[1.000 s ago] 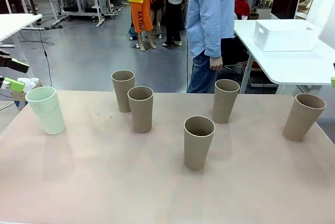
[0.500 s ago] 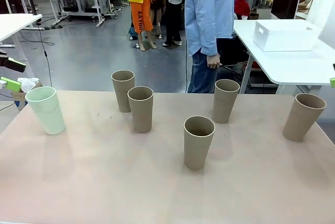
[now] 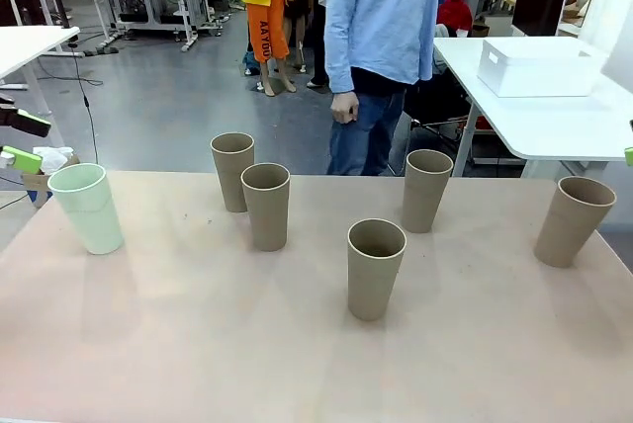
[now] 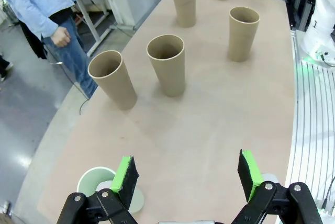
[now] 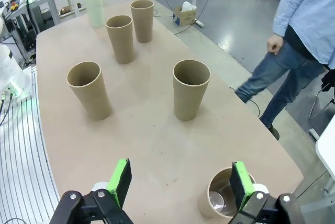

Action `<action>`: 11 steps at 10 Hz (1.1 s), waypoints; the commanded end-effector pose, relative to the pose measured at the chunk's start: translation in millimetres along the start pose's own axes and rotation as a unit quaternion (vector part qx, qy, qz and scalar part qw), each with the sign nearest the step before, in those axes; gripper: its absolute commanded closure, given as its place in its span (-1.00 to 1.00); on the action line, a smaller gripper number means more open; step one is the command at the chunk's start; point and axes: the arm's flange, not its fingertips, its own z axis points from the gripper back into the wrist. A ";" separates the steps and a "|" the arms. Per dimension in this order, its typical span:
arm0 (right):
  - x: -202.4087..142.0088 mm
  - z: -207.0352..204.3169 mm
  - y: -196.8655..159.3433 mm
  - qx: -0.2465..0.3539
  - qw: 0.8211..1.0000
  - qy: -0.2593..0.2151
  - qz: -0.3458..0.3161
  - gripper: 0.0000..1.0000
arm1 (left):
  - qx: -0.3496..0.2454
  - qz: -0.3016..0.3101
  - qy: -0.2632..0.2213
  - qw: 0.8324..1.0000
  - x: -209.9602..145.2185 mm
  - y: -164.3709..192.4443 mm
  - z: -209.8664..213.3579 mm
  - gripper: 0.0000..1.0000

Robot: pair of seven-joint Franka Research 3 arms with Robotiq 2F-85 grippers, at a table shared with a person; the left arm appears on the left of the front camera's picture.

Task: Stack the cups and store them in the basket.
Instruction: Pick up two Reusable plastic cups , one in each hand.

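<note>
My left jaws stand wide and empty, green pads [image 4: 125, 174] far apart. In the left wrist view the mint cup [image 4: 99, 183] sits just beside the pad at 7 o'clock. My right jaws gape as wide, with nothing between them, and one tan cup [image 5: 222, 200] stands right under the pad at 5 o'clock in the right wrist view.

Farther out, in the front view, the other four tan cups [image 3: 376, 267] stand upright and apart across the bench [image 3: 198, 344], none nested yet. A person [image 3: 381, 28] stands at the far edge at 12 o'clock. The basket [image 3: 539, 67] is off the bench, on a white table [image 3: 554, 126] toward 2 o'clock.

I judge the cups light, stiff-walled yet crushable, matte enough not to slip, and tippy because tall. I'd close gently across the wall a little below the rim.
</note>
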 end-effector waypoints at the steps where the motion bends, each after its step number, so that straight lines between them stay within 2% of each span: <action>1: -0.7 0.8 -3.0 0.002 1.000 -0.009 0.012 -1.00 | -0.003 -0.012 -0.012 1.000 0.6 2.4 0.3 -1.00; 11: -0.7 0.8 -3.0 0.002 1.000 -0.009 0.012 -1.00 | -0.003 -0.012 -0.012 1.000 0.6 2.4 0.3 -1.00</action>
